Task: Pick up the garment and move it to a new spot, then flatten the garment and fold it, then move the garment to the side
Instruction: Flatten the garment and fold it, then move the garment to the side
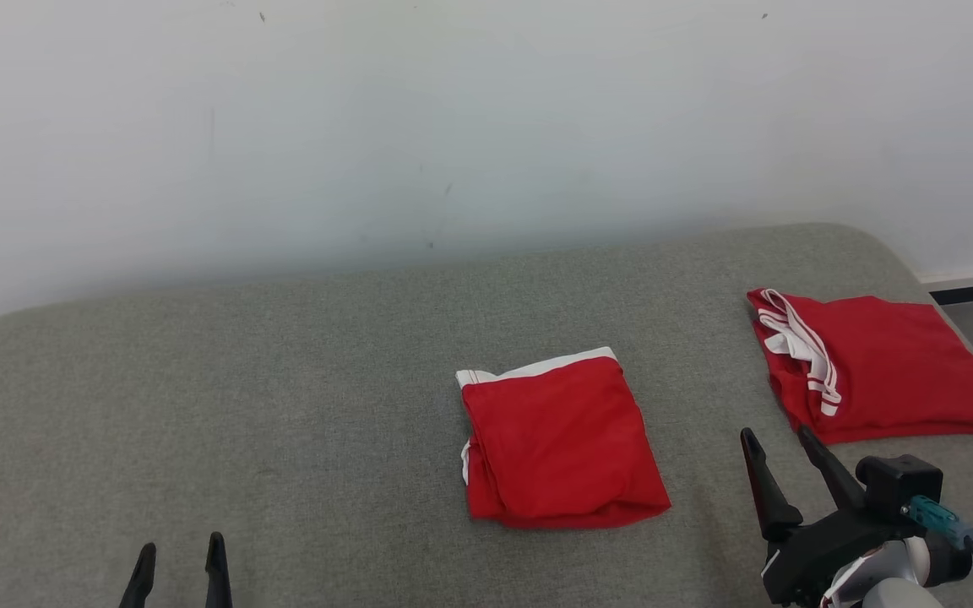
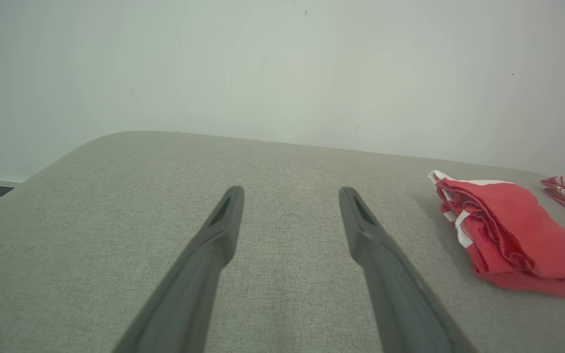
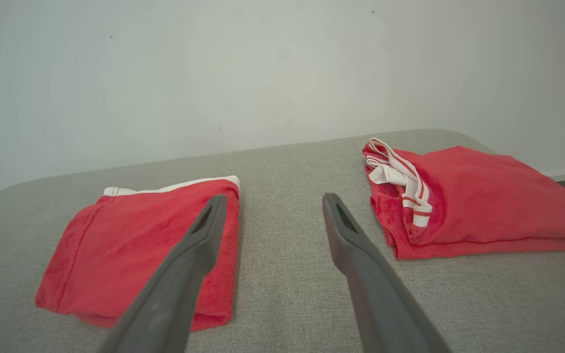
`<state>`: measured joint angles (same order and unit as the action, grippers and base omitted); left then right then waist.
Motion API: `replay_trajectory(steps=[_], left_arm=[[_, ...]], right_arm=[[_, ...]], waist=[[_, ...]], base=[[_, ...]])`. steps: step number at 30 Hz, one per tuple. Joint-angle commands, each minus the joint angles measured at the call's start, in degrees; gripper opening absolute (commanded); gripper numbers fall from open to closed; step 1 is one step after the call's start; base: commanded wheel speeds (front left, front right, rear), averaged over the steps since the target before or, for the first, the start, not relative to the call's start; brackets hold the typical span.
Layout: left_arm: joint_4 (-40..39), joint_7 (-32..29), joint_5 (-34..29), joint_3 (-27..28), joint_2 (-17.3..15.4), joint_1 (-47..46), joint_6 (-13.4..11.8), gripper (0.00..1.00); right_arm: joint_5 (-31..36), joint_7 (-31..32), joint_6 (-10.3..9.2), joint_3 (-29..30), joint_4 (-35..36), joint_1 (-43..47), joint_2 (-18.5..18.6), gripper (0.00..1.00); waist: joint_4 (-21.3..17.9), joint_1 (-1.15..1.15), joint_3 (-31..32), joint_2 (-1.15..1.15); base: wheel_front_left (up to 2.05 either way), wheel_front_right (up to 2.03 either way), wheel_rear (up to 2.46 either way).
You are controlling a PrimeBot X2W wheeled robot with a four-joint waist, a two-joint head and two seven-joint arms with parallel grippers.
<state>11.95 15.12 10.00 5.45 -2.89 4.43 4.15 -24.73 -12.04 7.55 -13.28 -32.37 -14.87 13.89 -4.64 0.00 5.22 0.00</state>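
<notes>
At the lower left of the head view, the left gripper (image 1: pixel 182 545) holds its two dark fingers wide apart and empty above the grey woven fabric surface (image 1: pixel 284 405). At the lower right, the right gripper (image 1: pixel 775 433) also stands wide and holds nothing. Just right of centre lies the red fabric garment (image 1: pixel 558 443), folded into a compact rectangle. It has a white band along its far edge and layered edges on its left side, and it lies flat, apart from both grippers. Farther off, at the right edge, a second red folded garment (image 1: pixel 883 376) with white striped trim lies near the surface's rounded corner. Behind it rises a plain white wall (image 1: pixel 453 127).
</notes>
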Motion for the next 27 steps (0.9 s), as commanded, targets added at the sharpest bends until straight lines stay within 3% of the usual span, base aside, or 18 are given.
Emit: replay_trajectory(steps=[1, 18, 27], left_arm=[[-0.5, 0.0, -0.3, 0.4, 0.0, 0.7, 0.3, 1.0], [-1.0, 0.0, -0.5, -0.5, 0.0, -0.1, -0.4, 1.0], [-1.9, 0.0, -0.5, -2.2, 0.0, -1.4, -0.4, 1.0]], right_arm=[[-0.3, -0.4, -0.13, -0.1, -0.3, 0.4, 0.1, 1.0], [-2.2, -0.5, -0.14, -0.1, -0.6, -0.4, -0.5, 1.0], [-2.4, 4.0, -0.14, 0.3, -1.3, -5.1, 0.8, 1.0]], waist=[[0.1, 0.0, -0.1, 0.0], [0.5, 0.0, -0.4, 0.0], [2.6, 0.0, -2.1, 0.0]], base=[[0.0, 0.0, 0.0], [0.0, 0.0, 0.0], [0.0, 0.0, 0.0]])
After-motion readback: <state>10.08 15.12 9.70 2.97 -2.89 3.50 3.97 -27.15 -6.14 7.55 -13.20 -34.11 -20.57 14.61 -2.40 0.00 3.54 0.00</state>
